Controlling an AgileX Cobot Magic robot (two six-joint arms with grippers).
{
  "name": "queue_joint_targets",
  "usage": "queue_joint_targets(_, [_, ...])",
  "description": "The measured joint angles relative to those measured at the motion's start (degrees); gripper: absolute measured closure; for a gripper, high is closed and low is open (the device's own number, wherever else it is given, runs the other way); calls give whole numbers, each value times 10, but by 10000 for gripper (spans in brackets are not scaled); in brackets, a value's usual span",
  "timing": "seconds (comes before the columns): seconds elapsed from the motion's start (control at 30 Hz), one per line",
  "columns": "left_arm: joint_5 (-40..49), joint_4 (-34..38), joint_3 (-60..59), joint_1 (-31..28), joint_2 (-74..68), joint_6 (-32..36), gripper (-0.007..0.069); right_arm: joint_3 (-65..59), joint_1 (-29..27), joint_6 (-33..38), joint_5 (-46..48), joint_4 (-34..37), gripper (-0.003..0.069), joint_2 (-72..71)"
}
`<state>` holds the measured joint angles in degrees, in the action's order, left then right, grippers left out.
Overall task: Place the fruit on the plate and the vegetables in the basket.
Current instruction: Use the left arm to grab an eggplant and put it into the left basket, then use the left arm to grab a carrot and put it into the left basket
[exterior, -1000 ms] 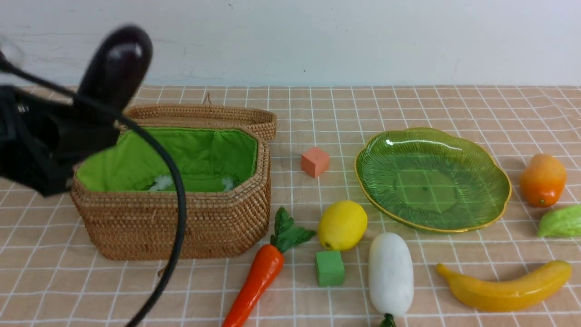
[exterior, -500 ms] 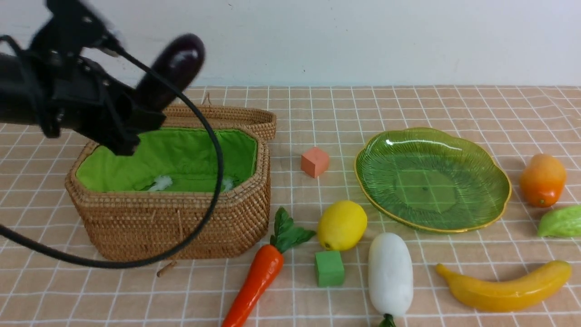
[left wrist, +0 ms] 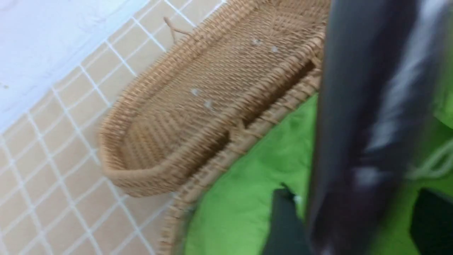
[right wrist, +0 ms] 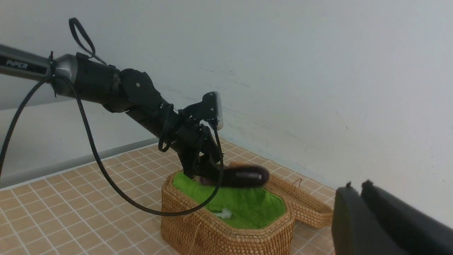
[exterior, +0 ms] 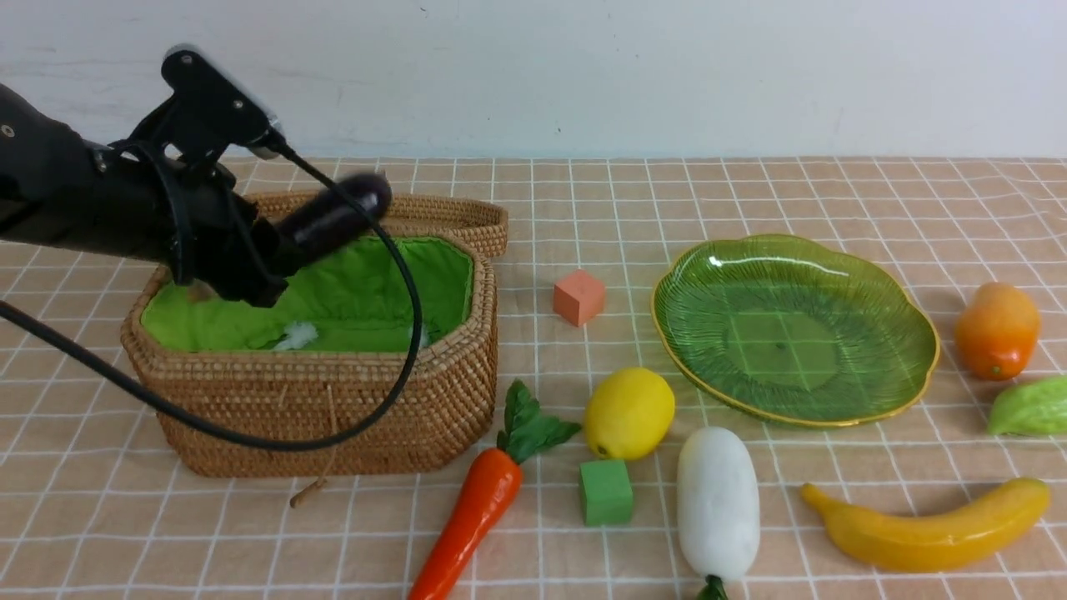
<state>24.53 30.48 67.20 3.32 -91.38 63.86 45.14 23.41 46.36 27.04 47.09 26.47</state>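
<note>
Down swings my left arm, reaching over the basket; left fingers parted, eggplant blurred between; right fingers together.

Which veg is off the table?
The purple eggplant, over the basket at the left gripper; carrot, radish and leafy green lie on the cloth.
</note>
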Motion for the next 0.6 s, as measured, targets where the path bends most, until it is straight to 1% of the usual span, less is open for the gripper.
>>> queue_joint_targets(0.03, [27,0,0,0,1,0,92,0,0,0,0,0,606,0])
queue_joint_targets(0.1, [68,0,0,0,2,0,63,0,0,0,0,0,606,0])
queue_joint_targets(0.2, [102,3,0,0,3,-6,49,0,0,0,0,0,601,0])
queue_joint_targets(0.27, [114,17,0,0,3,-25,50,0,0,0,0,0,599,0])
queue_joint_targets(0.37, [125,62,0,0,9,-99,78,0,0,0,0,0,596,0])
queue_joint_targets(0.4, [129,85,0,0,15,-131,99,0,0,0,0,0,595,0])
queue_joint_targets(0.43, [130,94,0,0,18,-137,110,0,0,0,0,0,595,0])
queue_joint_targets(0.47, [145,126,0,4,38,-192,179,0,0,-1,3,0,594,0])
queue_joint_targets(0.5, [146,129,0,5,41,-204,189,0,0,-2,3,0,594,0])
queue_joint_targets(0.57, [170,129,1,22,68,-248,304,0,0,-13,14,-2,594,0])
queue_joint_targets(0.6, [198,101,2,54,92,-290,428,1,0,-40,34,-10,594,0])
